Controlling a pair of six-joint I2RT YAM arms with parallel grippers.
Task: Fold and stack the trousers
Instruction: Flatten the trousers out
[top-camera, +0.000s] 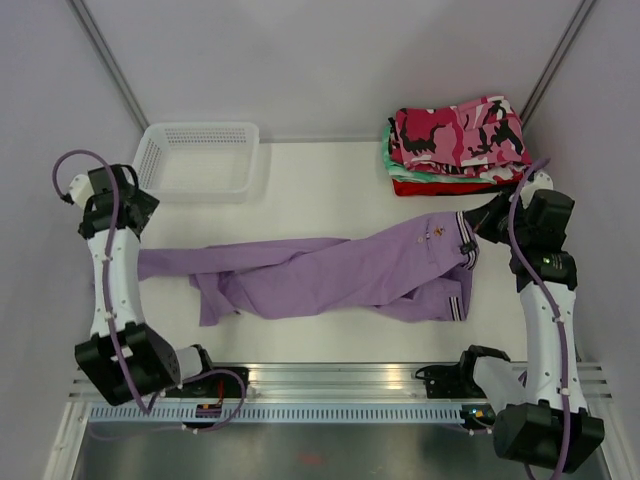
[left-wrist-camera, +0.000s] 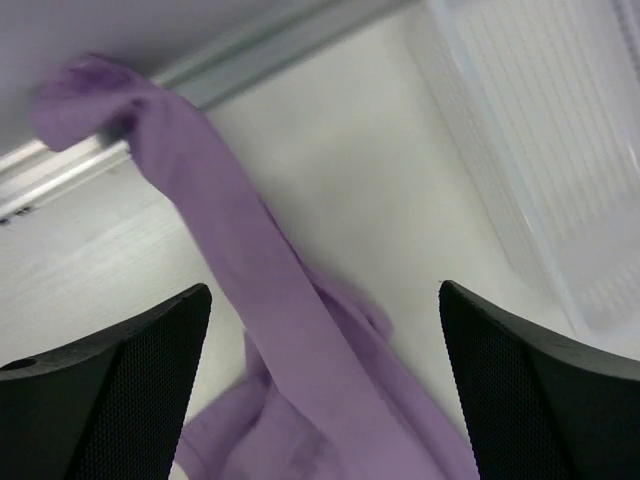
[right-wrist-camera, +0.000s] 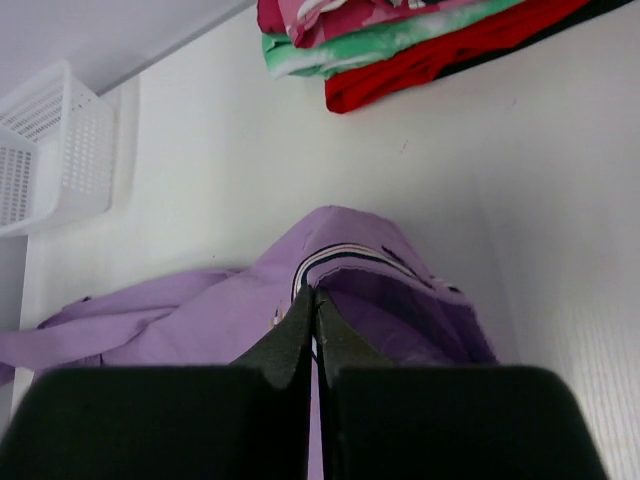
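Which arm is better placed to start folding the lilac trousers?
Right. The right gripper is shut on the striped waistband of the lilac trousers, ready to carry it over. The left gripper hangs open above a leg, gripping nothing.

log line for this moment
lilac trousers: unfolded | left end effector: open over leg | right end effector: shut on waistband | camouflage trousers: stacked

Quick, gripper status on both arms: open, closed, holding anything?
Left gripper: open, gripping nothing; a leg of the lilac trousers lies under its spread fingers.
Right gripper: shut on the lilac trousers at the waistband.
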